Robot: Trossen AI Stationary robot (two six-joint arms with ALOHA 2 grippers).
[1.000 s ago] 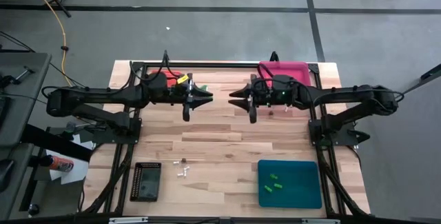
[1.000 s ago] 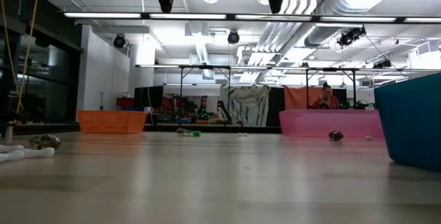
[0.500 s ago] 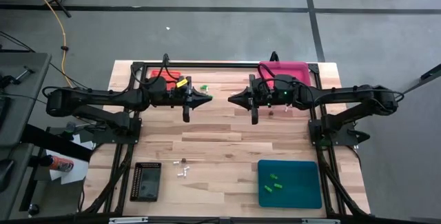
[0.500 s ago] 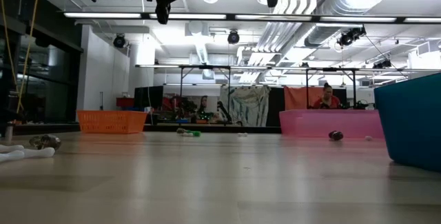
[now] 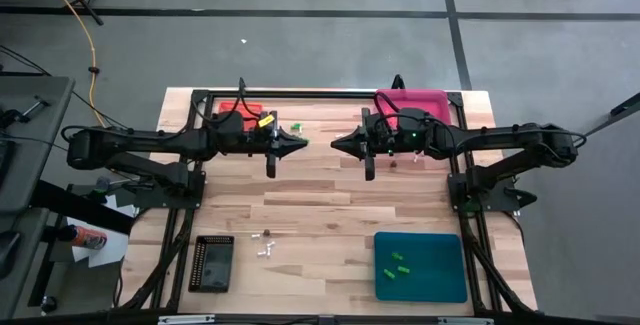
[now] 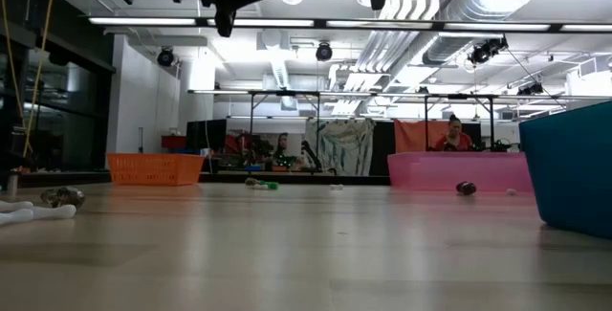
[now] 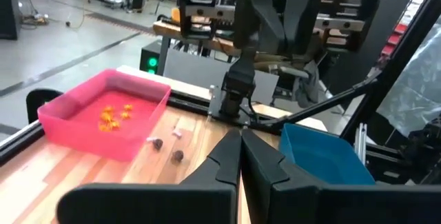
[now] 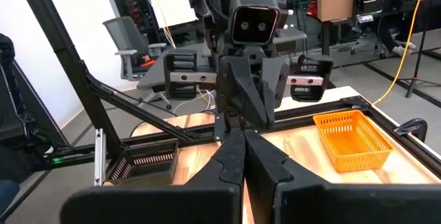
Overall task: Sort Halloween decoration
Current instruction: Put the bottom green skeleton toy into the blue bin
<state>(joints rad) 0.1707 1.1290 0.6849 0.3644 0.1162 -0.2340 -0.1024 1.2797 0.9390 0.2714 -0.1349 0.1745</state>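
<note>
Overhead, both arms stretch in from the table's sides and face each other tip to tip above its far half. The left gripper [image 5: 303, 143] hangs near eleven o'clock of the table's centre, its fingers pressed together on nothing; the right gripper [image 5: 334, 143] hangs near one o'clock, its fingers likewise pressed together and bare, a short gap between the two tips.

The Halloween decoration is scattered. A few bright green pieces [image 5: 398, 264] lie inside the teal tray [image 5: 440, 283] at five o'clock of the table. Small white and brown pieces [image 5: 266, 243] lie loose on the wood at seven o'clock, just beside the black tray [image 5: 212, 263]. A green piece [image 5: 297, 126] lies on the wood at eleven o'clock, near the orange basket [image 5: 232, 110] at the far edge. Orange trinkets [image 7: 114, 114] sit in the pink tray [image 5: 425, 99] at one o'clock, and dark brown pieces [image 7: 178, 156] lie on the boards just beside it.

In the low view a person [image 6: 451, 131] shows far behind the table.
</note>
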